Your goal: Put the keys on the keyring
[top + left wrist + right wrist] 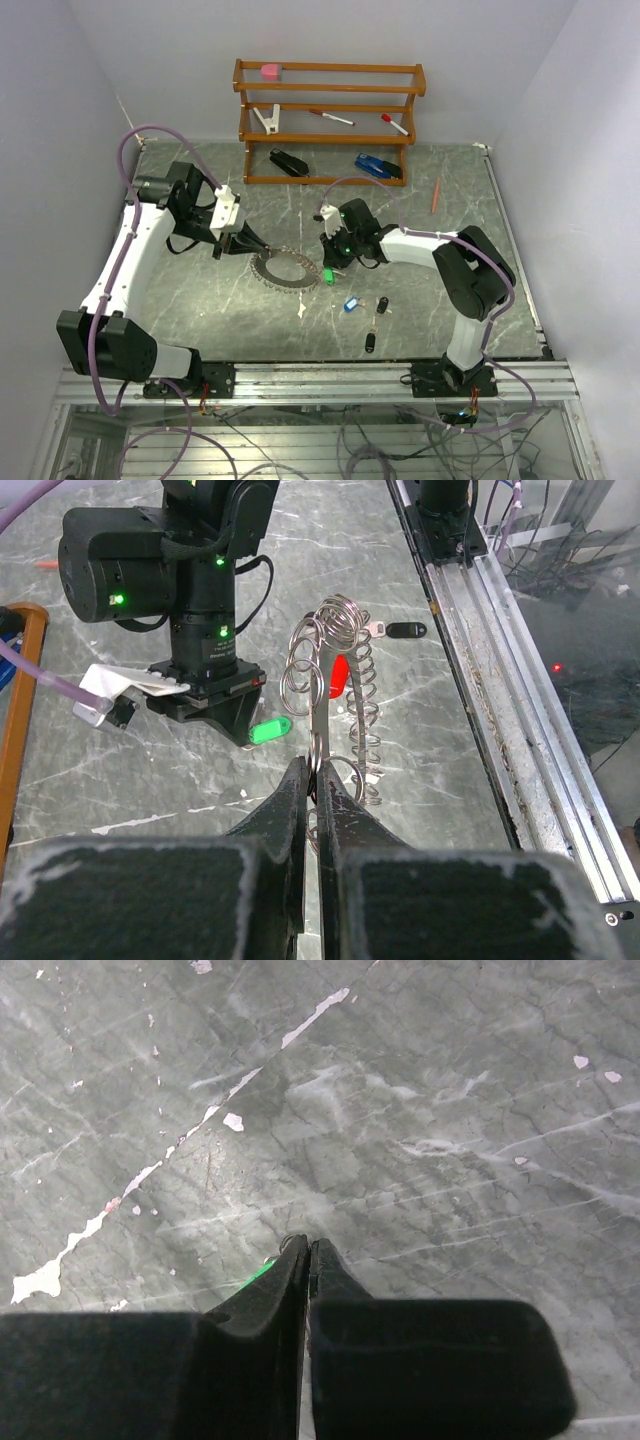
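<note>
The keyring (285, 268) is a large silvery toothed ring. My left gripper (245, 243) is shut on its rim and holds it on edge; the jaws pinch the metal in the left wrist view (318, 772). My right gripper (332, 264) is shut at the ring's right side, with the green key (328, 276) at its tips. That key shows below the right fingers in the left wrist view (268, 730) and as a green sliver in the right wrist view (258, 1273). The blue key (349, 304) and two black keys (383, 305) (370, 342) lie on the table.
A wooden rack (330, 92) stands at the back with a pink eraser, a clip, red-capped markers and staplers. An orange pencil (436, 195) lies at the back right. A white scrap (302, 310) lies near the ring. The table's near edge has a metal rail (500, 680).
</note>
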